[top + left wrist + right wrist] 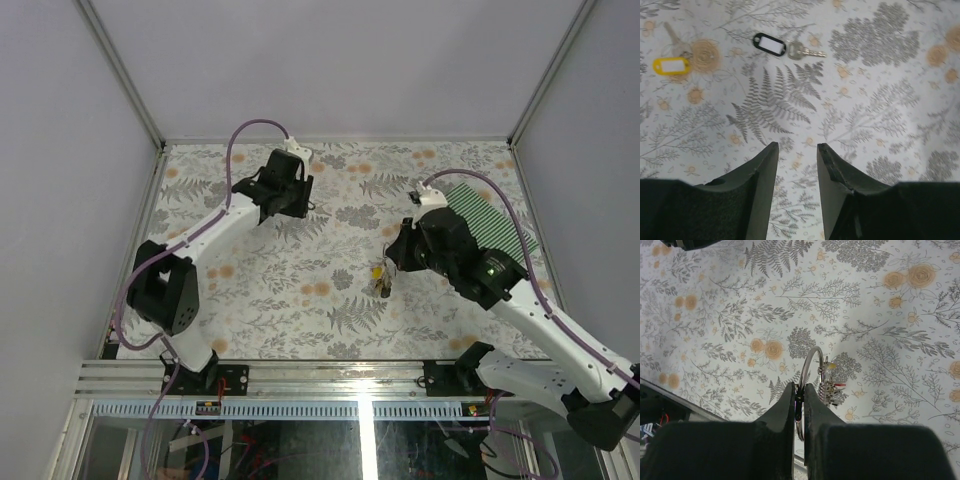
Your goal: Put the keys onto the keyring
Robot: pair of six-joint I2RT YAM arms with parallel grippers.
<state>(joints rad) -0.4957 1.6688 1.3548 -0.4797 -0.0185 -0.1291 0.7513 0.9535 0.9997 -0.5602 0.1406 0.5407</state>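
My right gripper is shut on the thin silver keyring and holds it edge-on above the table. A small bunch of keys with yellow and red bits hangs on the ring; it shows in the top view just left of the right gripper. My left gripper is open and empty, over the floral table at the back left. Ahead of it lie a key with a black tag and a key with a yellow tag, both flat and apart.
A green striped mat lies at the back right, partly under the right arm. White walls with metal posts close the table on three sides. A metal rail runs along the near edge.
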